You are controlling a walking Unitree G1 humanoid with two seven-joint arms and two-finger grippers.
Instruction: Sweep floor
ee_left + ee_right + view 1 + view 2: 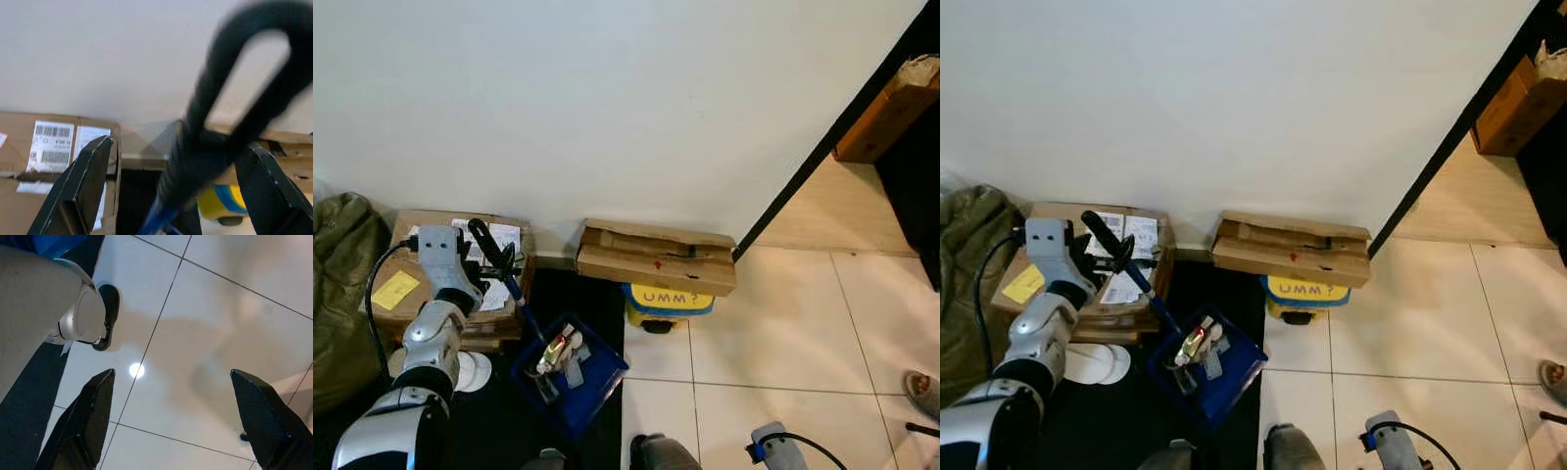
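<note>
I had the left gripper [494,257] open around the black looped handle [234,93] of the blue dustpan [570,375], which sat on the dark mat by the wall. Its contents were too small to identify. The handle blurred in the left wrist view. The right gripper [181,426] hung spread apart over pale tiles [205,333].

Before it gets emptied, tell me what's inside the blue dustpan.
The blue dustpan holds a small heap of swept-up litter, pale and yellowish scraps. Whatever lies beneath the heap is covered.
</note>
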